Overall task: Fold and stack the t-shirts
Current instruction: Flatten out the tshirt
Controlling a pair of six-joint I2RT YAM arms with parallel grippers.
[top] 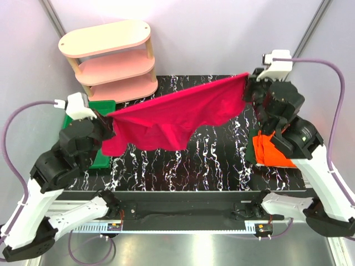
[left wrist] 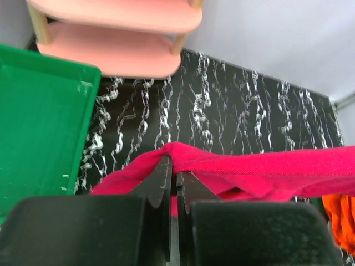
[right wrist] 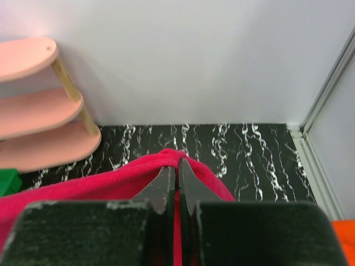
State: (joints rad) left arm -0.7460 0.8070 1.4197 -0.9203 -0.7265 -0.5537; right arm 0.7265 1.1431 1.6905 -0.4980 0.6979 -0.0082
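Observation:
A crimson t-shirt (top: pixel 177 113) hangs stretched in the air between my two grippers, above the black marbled table (top: pixel 222 155). My left gripper (top: pixel 108 117) is shut on its left end (left wrist: pixel 177 152). At the far right, my right gripper (top: pixel 248 83) is shut on the other end (right wrist: pixel 176 157). The cloth sags in the middle, its lower folds drooping toward the table. An orange t-shirt (top: pixel 269 152) lies on the table's right side under the right arm, also showing as an orange t-shirt patch (left wrist: pixel 339 213) in the left wrist view.
A green plastic tray (top: pixel 91 111) sits at the table's left edge, under the left arm. A pink three-tier shelf (top: pixel 111 61) stands at the back left. Light walls close off the back and sides.

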